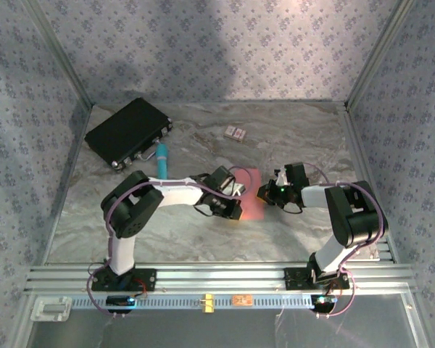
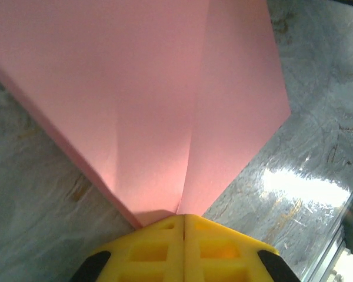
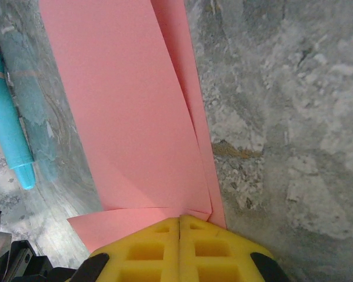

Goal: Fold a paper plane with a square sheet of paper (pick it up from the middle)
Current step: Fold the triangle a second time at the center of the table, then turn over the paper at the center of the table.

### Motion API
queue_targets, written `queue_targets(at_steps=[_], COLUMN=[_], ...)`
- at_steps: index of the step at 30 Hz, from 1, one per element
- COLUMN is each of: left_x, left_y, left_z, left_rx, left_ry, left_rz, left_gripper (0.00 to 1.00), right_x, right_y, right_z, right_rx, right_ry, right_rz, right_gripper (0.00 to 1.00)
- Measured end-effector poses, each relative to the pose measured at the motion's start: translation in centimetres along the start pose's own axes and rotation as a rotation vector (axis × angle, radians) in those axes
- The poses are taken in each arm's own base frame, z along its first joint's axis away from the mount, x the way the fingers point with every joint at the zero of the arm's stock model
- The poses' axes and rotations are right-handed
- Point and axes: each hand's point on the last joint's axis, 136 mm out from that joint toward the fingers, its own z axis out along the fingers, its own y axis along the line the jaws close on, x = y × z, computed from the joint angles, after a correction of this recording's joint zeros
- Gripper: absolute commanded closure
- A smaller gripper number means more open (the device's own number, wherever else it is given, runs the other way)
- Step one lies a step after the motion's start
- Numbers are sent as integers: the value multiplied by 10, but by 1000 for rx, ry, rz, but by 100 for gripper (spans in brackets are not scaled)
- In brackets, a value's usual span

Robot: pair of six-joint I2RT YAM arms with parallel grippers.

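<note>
- Paper: pink paper sheet [image 1: 252,197] lies mid-desk [image 1: 312,145] between both arms, part folded, with flaps meeting along a centre crease.
- Left end effector [image 2: 184,218]: yellow fingers [image 2: 156,252] are pressed together and nip the sheet where the crease runs in, likely to press the fold down.
- Right end effector [image 3: 180,218]: fingers are also closed tight, on the sheet's right edge where layered flaps overlap. Probably pins the layers so the fold sets.
- Right grip holds the thin paper in place while the left moves along the fold, my read.
- Step: mid-fold, no slim dart yet.
- Teal marker [image 3: 9,117] is well to the left of the sheet, not touching.
- Black case [image 1: 128,133] and small patterned card [image 1: 235,133] are well apart, on the far side.
- Risk: sheet could tear or slip if the arms pull apart.
</note>
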Motion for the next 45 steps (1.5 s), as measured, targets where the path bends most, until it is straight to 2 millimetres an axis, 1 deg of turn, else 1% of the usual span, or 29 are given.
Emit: queue_targets(at_steps=[6, 9, 12, 14, 17, 19, 23, 26, 29, 32, 35, 40, 45], left_x=[10, 6, -9, -23, -44, -61, -80, -84, -84, -81, -78, -74, -69], left_y=[2, -6, -16, -15, -8, -8, -16, -18, -12, -3, 5, 16, 19], left_z=[-8, -23, -44, -54, -62, -64, -60, -53, -43, -32, -25, -17, -8], left_rx=[-17, -20, -3, 7, 3, 5, 20, 32, 26, 7, -18, -52, -62], left_ry=[15, -18, -90, -139, -178, -201, -218, -203, -180, -150, -124, -106, -84], left_rz=[-12, 2, 13, -1, -29, -32, -13, -9, -15, -21, -25, -25, -23], left_gripper=[93, 93, 94, 93, 93, 93, 93, 93, 93, 93, 94, 95, 95], right_x=[0, 1, 1, 2, -1, -3, -4, 4, 16, 26, 34, 40, 43], right_y=[0, 1, 4, 10, 23, 29, 35, 30, 19, 13, 14, 14, 15], right_z=[0, 0, -3, -8, -21, -30, -46, -51, -51, -49, -46, -43, -42], right_rx=[-1, -6, -8, -14, -21, -17, -2, 17, 44, 59, 65, 76, 83], right_ry=[1, 4, 3, -4, -35, -64, -108, -114, -95, -69, -45, -29, -23], right_rz=[0, -1, -6, -23, -61, -85, -102, -93, -72, -59, -60, -59, -62], right_gripper=[99, 96, 89, 85, 78, 77, 75, 74, 72, 70, 66, 61, 56])
